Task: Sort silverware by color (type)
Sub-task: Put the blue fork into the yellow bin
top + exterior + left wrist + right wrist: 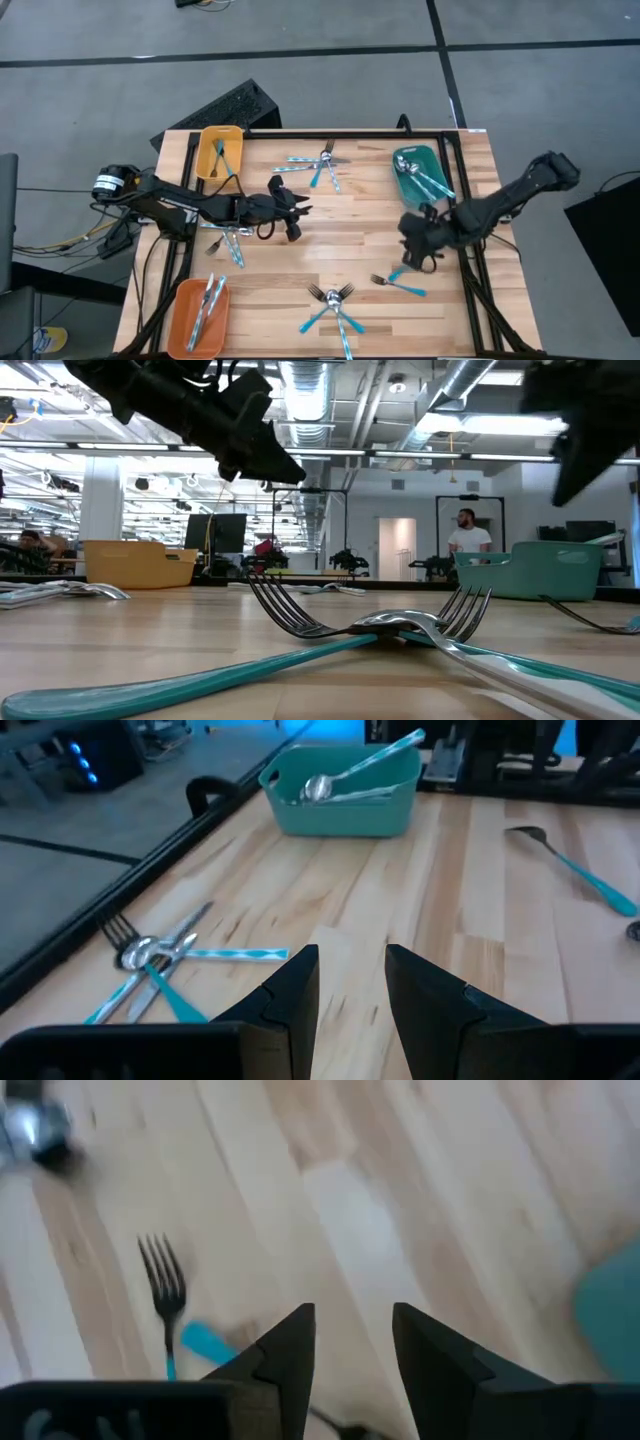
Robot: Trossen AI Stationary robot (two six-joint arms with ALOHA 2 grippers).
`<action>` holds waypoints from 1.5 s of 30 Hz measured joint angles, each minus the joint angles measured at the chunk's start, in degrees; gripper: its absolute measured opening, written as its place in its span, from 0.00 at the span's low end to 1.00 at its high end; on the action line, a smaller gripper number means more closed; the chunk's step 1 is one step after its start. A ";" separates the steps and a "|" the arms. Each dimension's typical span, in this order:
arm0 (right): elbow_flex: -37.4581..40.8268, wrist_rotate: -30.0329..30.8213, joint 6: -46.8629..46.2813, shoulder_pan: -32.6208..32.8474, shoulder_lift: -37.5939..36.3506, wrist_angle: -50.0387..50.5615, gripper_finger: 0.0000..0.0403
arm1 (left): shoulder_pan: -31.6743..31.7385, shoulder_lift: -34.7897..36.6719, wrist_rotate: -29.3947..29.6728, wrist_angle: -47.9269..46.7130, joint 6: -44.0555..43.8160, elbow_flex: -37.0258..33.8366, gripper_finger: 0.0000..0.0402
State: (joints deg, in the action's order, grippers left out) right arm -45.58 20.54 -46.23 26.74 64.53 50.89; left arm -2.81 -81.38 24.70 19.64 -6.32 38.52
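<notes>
Silverware with light-blue handles lies in loose groups on the wooden table: one at the far middle (320, 165), one at the near middle (335, 305), a few pieces at the left (228, 245), and a fork (398, 285) and another piece toward the near right. My left gripper (300, 212) hovers partly open over the table's middle, holding nothing. In its wrist view, the partly open left gripper (350, 975) points toward the teal tray (345, 785), with the far group (150, 955) off to one side. My right gripper (410, 258) is partly open, well above the table near the fork (165, 1295) and the other piece.
A yellow tray (220, 150) stands at the far left, an orange tray (200, 315) at the near left and a teal tray (420, 172) at the far right; each holds some silverware. A black frame (470, 250) edges the table's right side. A person (470, 540) stands far behind.
</notes>
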 joint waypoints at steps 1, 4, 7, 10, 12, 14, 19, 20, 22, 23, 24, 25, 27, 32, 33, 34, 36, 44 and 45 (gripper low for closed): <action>0.00 -0.78 -0.45 1.05 0.86 0.77 0.39 | 0.00 0.00 0.02 0.59 0.55 0.00 0.26; 0.00 -3.81 -0.35 2.77 3.81 2.22 0.41 | 0.00 -0.14 0.01 1.64 1.48 0.02 0.26; 0.00 -6.13 2.50 3.29 7.22 2.26 0.43 | 0.00 -0.35 0.06 1.35 1.18 -0.11 0.26; 0.00 -7.14 4.44 3.51 11.53 2.02 0.45 | 0.00 -0.33 0.09 0.69 -0.28 -0.38 0.26; 0.00 -8.48 5.74 3.93 14.30 1.75 0.47 | -0.20 -0.35 0.11 0.10 -0.83 -0.44 0.26; 0.00 -9.68 7.53 4.51 16.98 1.11 0.47 | -0.55 -0.35 0.12 0.20 -1.04 -0.44 0.26; 0.02 -13.75 9.31 5.65 22.99 -1.05 0.46 | -1.07 -0.35 0.07 -0.72 -1.20 -0.44 0.26; 0.02 -14.63 9.56 5.83 24.15 -1.05 0.46 | -1.05 -0.35 0.08 -0.74 -1.57 -0.44 0.26; -0.17 -15.96 9.86 6.38 26.37 -1.16 0.44 | -1.03 -0.35 0.10 -0.79 -2.41 -0.44 0.26; -0.17 -16.13 10.48 6.72 27.13 -0.85 0.43 | -1.03 -0.35 0.16 -0.70 -2.59 -0.44 0.26; -0.22 -15.90 10.70 7.04 28.00 -0.60 0.41 | -1.03 -0.35 0.17 -0.51 -2.63 -0.44 0.26; -0.29 -15.44 10.68 7.22 28.77 -0.59 0.40 | -1.03 -0.35 0.20 -0.28 -2.65 -0.44 0.26; -0.38 -14.86 10.68 7.41 29.37 -0.89 0.34 | -1.04 -0.35 1.00 0.43 -2.74 -0.44 0.26; 0.04 -14.75 11.01 5.60 27.45 -3.28 0.07 | -1.01 -0.33 1.72 0.87 -3.09 -0.44 0.26; 0.20 -13.65 11.77 4.81 26.56 -3.95 0.05 | -0.99 -0.33 2.02 0.92 -2.11 -0.44 0.26; 0.43 -8.64 12.70 3.93 25.76 -5.41 0.04 | -0.93 -0.58 2.53 1.04 -0.63 -0.44 0.26; 0.44 3.26 13.26 0.73 24.14 -10.50 0.05 | -0.78 -1.73 3.83 1.94 1.71 -0.42 0.26; 0.26 20.97 22.92 -11.98 18.96 -42.60 0.02 | -0.74 -6.83 -5.37 11.48 2.75 -0.44 0.26; 0.26 20.72 25.08 -13.03 18.75 -46.60 0.02 | -0.94 -7.02 -6.19 11.74 2.74 -0.44 0.26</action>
State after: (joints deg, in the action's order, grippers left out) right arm -45.32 41.27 -21.14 13.71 83.28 4.28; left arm -3.75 -88.40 18.50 31.38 -3.58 38.09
